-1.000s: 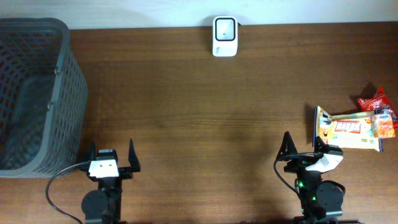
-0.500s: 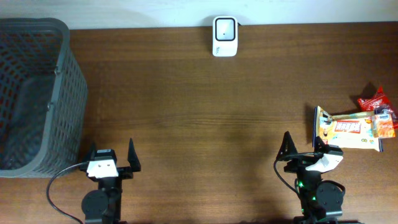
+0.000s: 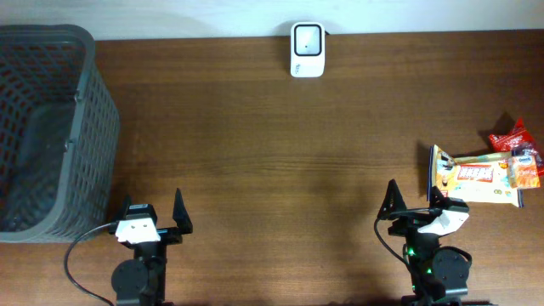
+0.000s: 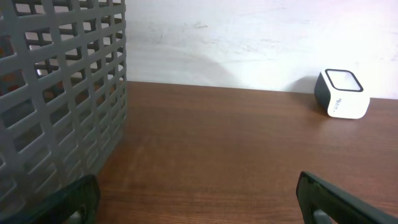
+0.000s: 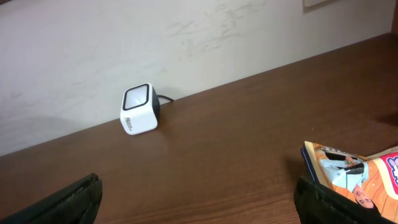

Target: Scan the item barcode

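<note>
A white barcode scanner [image 3: 307, 49] with a dark window stands at the table's far edge; it shows too in the left wrist view [image 4: 342, 94] and the right wrist view [image 5: 139, 109]. An orange-and-white snack packet [image 3: 478, 177] lies flat at the right, its near end in the right wrist view [image 5: 352, 175]. My right gripper [image 3: 413, 202] is open just left of the packet, touching nothing. My left gripper [image 3: 151, 214] is open near the front edge, empty, beside the basket.
A tall grey mesh basket [image 3: 51, 127] fills the left side, close to my left gripper [image 4: 62, 112]. A small red wrapper [image 3: 512, 136] and a little colourful packet [image 3: 527, 161] lie at the far right by the snack packet. A white wall backs the table.
</note>
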